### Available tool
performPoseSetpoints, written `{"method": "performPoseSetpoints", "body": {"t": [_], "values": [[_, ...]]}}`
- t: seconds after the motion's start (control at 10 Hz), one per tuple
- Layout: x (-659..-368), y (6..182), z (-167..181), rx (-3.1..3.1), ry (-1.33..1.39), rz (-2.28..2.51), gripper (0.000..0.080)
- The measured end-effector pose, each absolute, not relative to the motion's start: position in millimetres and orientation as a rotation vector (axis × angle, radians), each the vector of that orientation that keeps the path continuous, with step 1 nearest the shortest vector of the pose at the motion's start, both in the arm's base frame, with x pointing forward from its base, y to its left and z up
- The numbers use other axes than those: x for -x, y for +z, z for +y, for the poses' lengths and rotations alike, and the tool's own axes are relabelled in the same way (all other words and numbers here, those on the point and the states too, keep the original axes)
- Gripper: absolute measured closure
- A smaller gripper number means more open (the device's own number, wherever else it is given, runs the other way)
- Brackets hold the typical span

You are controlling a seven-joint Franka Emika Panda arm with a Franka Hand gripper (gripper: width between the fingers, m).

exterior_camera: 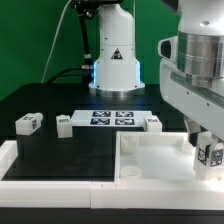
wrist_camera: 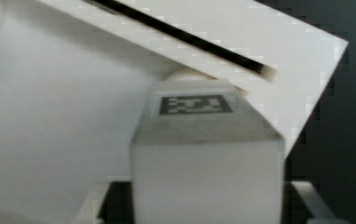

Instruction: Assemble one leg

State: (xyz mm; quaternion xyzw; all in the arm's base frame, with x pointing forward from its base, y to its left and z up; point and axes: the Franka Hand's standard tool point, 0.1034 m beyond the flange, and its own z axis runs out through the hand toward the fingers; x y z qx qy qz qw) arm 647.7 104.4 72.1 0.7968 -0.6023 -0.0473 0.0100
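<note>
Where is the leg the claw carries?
In the exterior view, the small white tagged plastic leg sits in the claw at far right, over the big white tray's right corner.

The exterior view looks from the bench's front edge, low and slightly downward, across the black table (exterior_camera: 60, 105) toward the arm's base (exterior_camera: 113, 62) at the far edge before a green backdrop. It sits close, so the white tray (exterior_camera: 150, 165) fills the near right corner. The wrist view looks from between the fingers, very near, onto the leg (wrist_camera: 196, 150) and the tray's corner (wrist_camera: 246, 50). Both views share that leg (exterior_camera: 208, 153) over the tray.
</note>
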Motion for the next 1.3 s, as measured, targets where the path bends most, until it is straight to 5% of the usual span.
{"method": "performPoseSetpoints", "body": {"t": [0.3, 0.4, 0.5, 1.3], "values": [[-647.0, 70.9, 104.7, -2.454, -0.149, -1.918, 0.0432], [-647.3, 71.5, 105.0, -2.493, -0.149, -1.872, 0.0251], [-648.4, 73.0, 105.2, -2.566, -0.143, -1.781, 0.0178], [-643.3, 69.0, 122.5, -3.154, -0.117, -0.348, 0.0151]]}}
